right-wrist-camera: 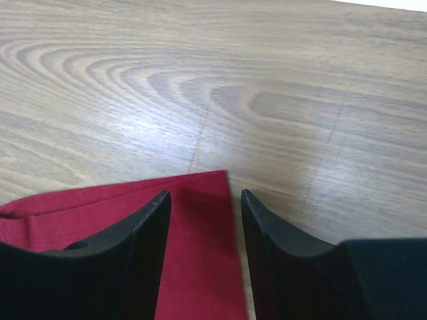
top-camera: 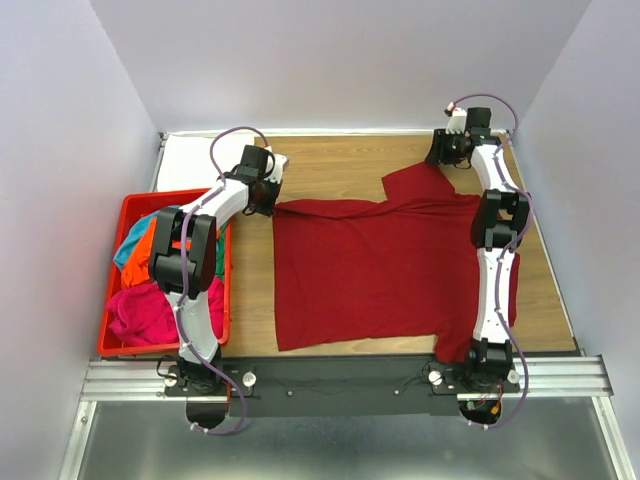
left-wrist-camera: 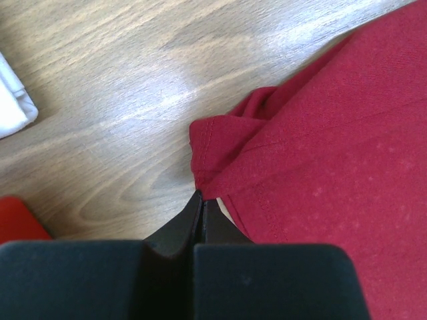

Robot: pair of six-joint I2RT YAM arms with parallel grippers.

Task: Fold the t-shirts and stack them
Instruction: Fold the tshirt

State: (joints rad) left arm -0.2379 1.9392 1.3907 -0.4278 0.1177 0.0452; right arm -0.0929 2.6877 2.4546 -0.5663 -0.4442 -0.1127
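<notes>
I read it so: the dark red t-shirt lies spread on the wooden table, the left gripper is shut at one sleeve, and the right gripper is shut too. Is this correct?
Not quite: the right gripper is open, its jaws apart over an edge of the dark red t-shirt; the right wrist view shows it.

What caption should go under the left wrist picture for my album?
The left jaws, shut, pinch an edge of the red shirt on the wooden table.
</notes>
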